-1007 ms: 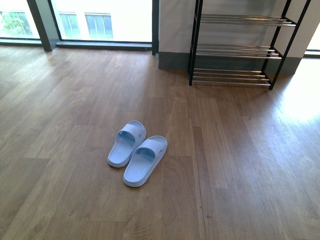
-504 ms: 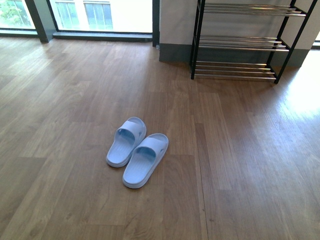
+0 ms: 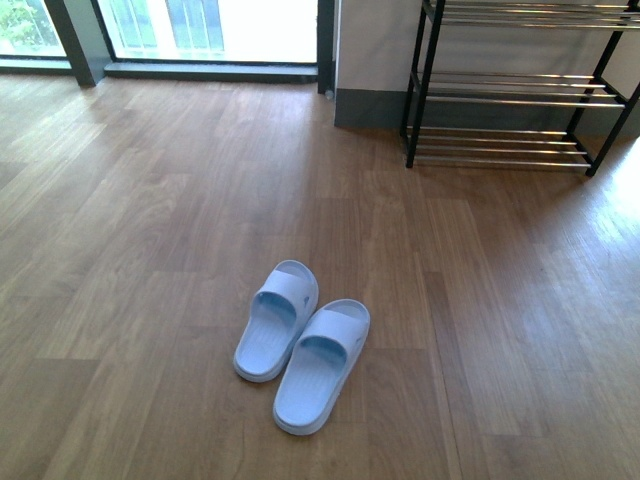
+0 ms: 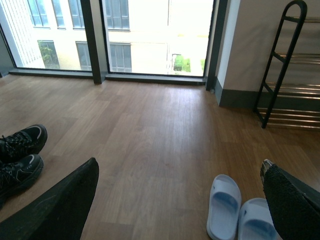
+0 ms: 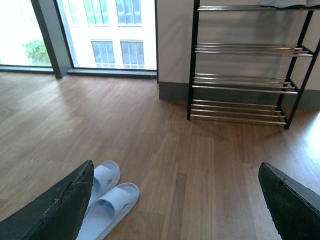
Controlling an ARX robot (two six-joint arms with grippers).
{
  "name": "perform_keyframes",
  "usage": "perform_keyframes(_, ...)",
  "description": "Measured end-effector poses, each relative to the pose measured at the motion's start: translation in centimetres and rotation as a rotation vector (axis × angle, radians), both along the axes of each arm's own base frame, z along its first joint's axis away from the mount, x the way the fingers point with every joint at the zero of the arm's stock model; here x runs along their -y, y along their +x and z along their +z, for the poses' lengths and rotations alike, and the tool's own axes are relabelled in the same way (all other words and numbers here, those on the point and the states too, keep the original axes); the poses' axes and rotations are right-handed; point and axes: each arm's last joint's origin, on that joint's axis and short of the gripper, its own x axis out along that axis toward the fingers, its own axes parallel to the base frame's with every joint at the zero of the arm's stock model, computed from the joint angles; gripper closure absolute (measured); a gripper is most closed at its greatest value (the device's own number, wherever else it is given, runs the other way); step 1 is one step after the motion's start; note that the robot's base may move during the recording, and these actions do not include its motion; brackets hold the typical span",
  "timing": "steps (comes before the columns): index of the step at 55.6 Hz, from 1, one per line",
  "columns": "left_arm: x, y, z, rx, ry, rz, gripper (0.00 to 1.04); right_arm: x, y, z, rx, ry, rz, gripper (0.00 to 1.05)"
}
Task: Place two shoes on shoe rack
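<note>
Slide sandals (image 3: 302,345): floor, well before shoe rack (image 3: 500,98)
Handling: likely light, bendy foam; pinch the strap
Left gripper (image 4: 179,164), right gripper (image 5: 176,166): both spread, empty
Rack top: pale thing (image 5: 286,3), maybe a shoe

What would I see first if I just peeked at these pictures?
The pale blue slides lie side by side on the wooden floor, out in the open. Beyond them the black shoe rack stands against the wall. A pair of black sneakers shows only in the left wrist view.

Sunlit wood floor (image 3: 150,250), tall windows (image 3: 250,25), pale wall (image 3: 375,45)
</note>
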Motion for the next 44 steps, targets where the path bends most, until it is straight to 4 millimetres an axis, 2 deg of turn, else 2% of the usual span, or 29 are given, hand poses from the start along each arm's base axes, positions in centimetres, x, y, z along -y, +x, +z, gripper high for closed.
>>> perform_keyframes(32, 0.0, 0.0, 0.0, 0.000, 0.000, 0.001, 0.09, 0.0, 0.0, 0.0, -0.001, 0.000, 0.002, 0.09)
perform_keyframes(39, 0.0, 0.0, 0.0, 0.000, 0.000, 0.001, 0.09, 0.2, 0.9, -0.4, -0.080, -0.023, -0.243, 0.09)
perform_keyframes(44, 0.0, 0.0, 0.0, 0.000, 0.000, 0.001, 0.09, 0.7, 2.3, -0.9, -0.155, -0.036, -0.267, 0.09)
